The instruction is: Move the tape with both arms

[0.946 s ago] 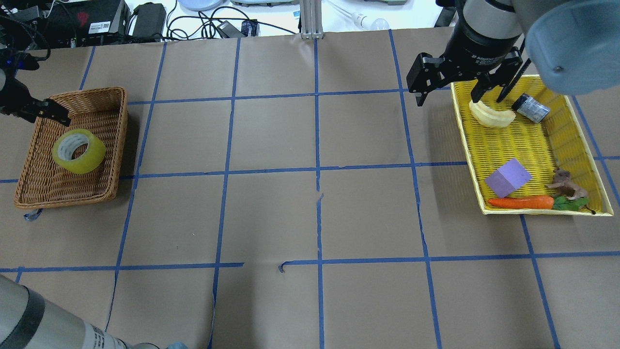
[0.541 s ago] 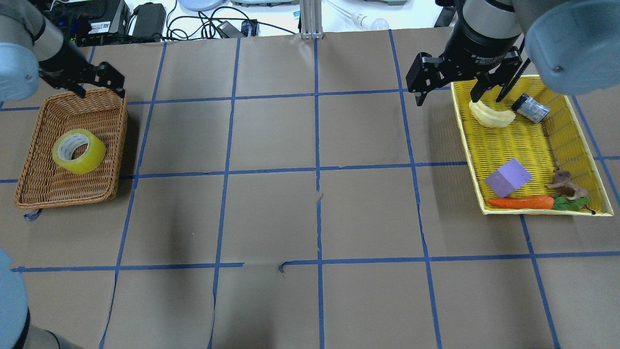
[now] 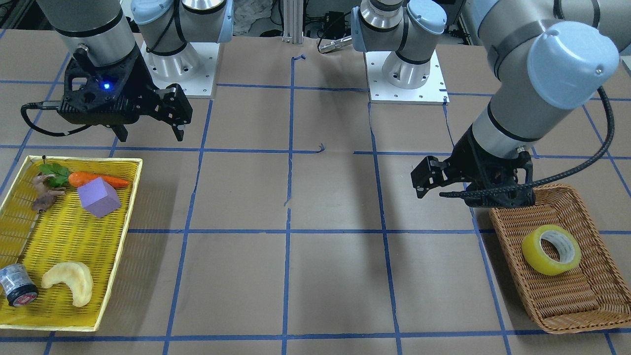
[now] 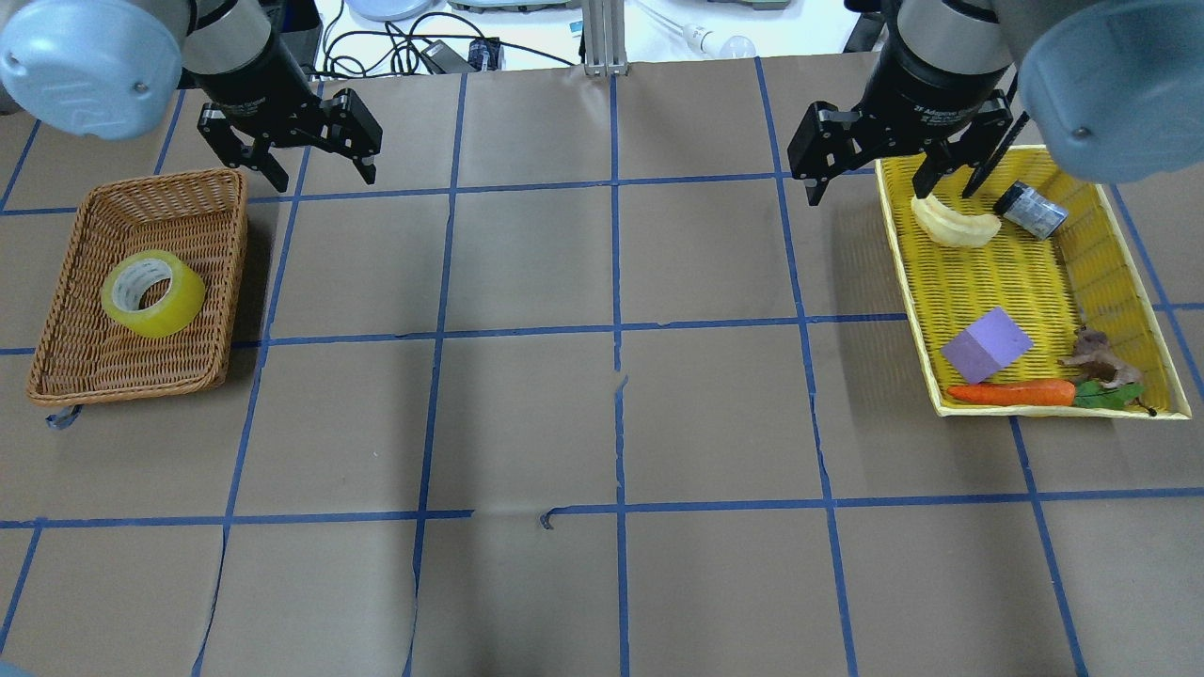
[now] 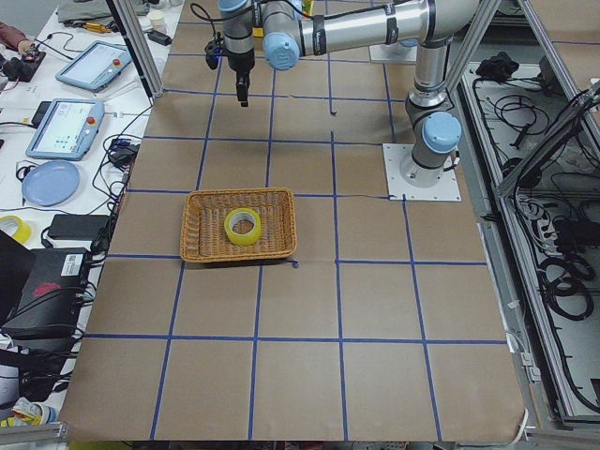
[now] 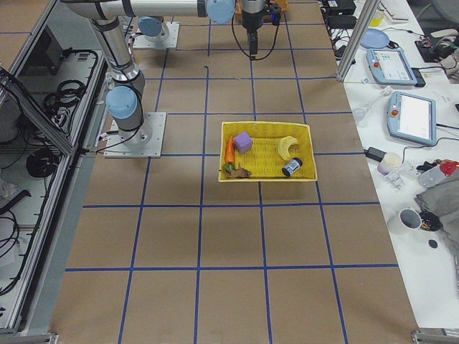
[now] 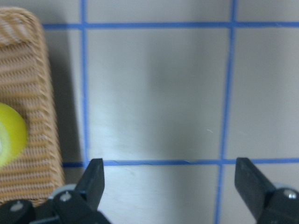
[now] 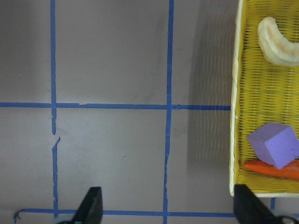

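The yellow tape roll [image 4: 153,293] lies flat in a brown wicker basket [image 4: 132,384] at the table's left; it also shows in the front view [image 3: 551,249] and at the left edge of the left wrist view [image 7: 9,135]. My left gripper [image 4: 324,176] is open and empty, above bare table just beyond the basket's far right corner, apart from the tape. In the left wrist view [image 7: 170,182] only brown paper lies between the fingers. My right gripper [image 4: 873,188] is open and empty, hovering at the far left corner of the yellow tray [image 4: 1053,414].
The tray holds a pale banana-shaped piece [image 4: 955,226], a small grey cylinder [image 4: 1030,209], a purple cube [image 4: 986,344], a carrot [image 4: 1011,393] and a small brown figure [image 4: 1099,359]. Cables and electronics [image 4: 395,42] lie past the far edge. Blue tape lines grid the brown paper.
My left arm has swung from the basket's left side, across its far edge, to beyond its far right corner. The tape and the right arm have not moved.
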`<act>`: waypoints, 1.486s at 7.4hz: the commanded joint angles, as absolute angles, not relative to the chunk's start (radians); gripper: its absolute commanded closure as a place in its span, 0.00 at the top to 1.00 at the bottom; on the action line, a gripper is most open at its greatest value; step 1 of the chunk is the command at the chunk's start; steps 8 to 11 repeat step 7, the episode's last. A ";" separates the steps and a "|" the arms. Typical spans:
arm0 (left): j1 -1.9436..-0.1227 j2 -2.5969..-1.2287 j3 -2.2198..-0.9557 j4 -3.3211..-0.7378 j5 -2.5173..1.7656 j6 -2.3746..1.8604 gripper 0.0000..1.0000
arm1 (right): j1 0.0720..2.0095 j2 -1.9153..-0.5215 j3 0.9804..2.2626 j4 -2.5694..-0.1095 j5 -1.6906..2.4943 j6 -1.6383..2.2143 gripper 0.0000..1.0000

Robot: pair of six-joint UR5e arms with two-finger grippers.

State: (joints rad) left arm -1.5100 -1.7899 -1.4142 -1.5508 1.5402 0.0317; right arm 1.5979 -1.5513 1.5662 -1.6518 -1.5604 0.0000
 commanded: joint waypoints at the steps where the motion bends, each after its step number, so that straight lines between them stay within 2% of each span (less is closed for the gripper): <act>1: -1.522 -1.737 -1.367 -1.716 1.542 0.023 1.00 | 1.595 -1.551 1.566 -1.652 -1.560 0.000 1.00; 11: -1.523 -1.733 -1.371 -1.707 1.540 0.026 1.00 | 1.597 -1.551 1.566 -1.652 -1.560 -0.002 1.00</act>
